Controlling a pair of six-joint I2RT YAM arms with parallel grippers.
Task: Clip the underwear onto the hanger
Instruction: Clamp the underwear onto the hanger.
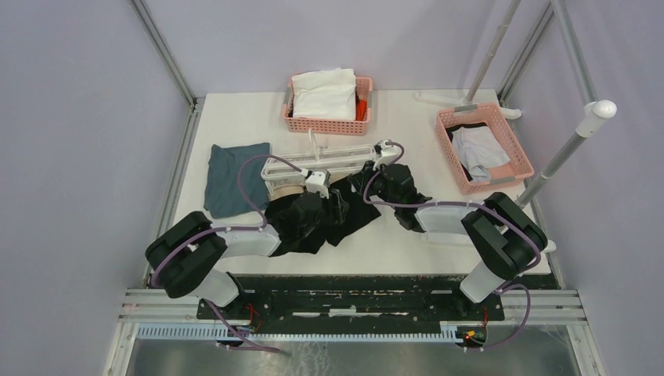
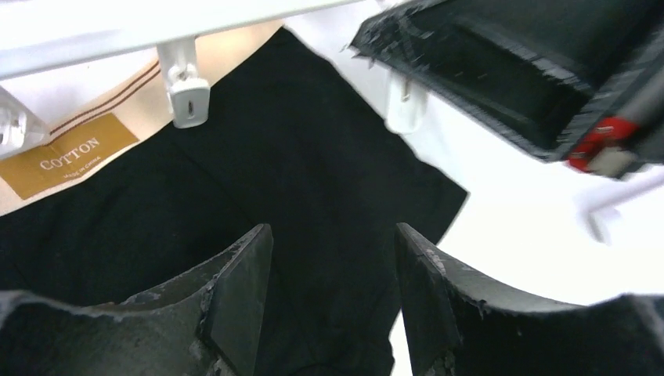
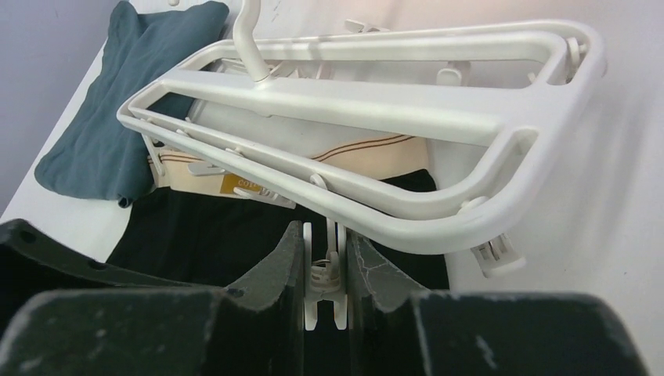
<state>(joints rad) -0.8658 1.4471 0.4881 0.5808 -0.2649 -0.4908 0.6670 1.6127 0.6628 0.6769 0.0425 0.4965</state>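
The black underwear (image 1: 337, 213) lies spread on the white table, its tan waistband (image 2: 66, 157) under the white hanger (image 1: 321, 163). My left gripper (image 2: 333, 239) is open, its fingers apart just over the black fabric (image 2: 297, 141) and holding nothing. A small white clip (image 2: 188, 94) dangles from the rail above the waistband. My right gripper (image 3: 325, 231) is shut on another white clip (image 3: 325, 270) hanging from the hanger's near rail (image 3: 376, 211), with black fabric (image 3: 203, 227) below. In the top view both grippers, left (image 1: 312, 196) and right (image 1: 362, 174), sit at the hanger's near side.
A folded blue-grey cloth (image 1: 235, 176) lies left of the hanger. A pink basket (image 1: 325, 127) with a white garment stands at the back. A second pink basket (image 1: 523, 153) sits on the right, next to a slanted metal pole (image 1: 564, 149).
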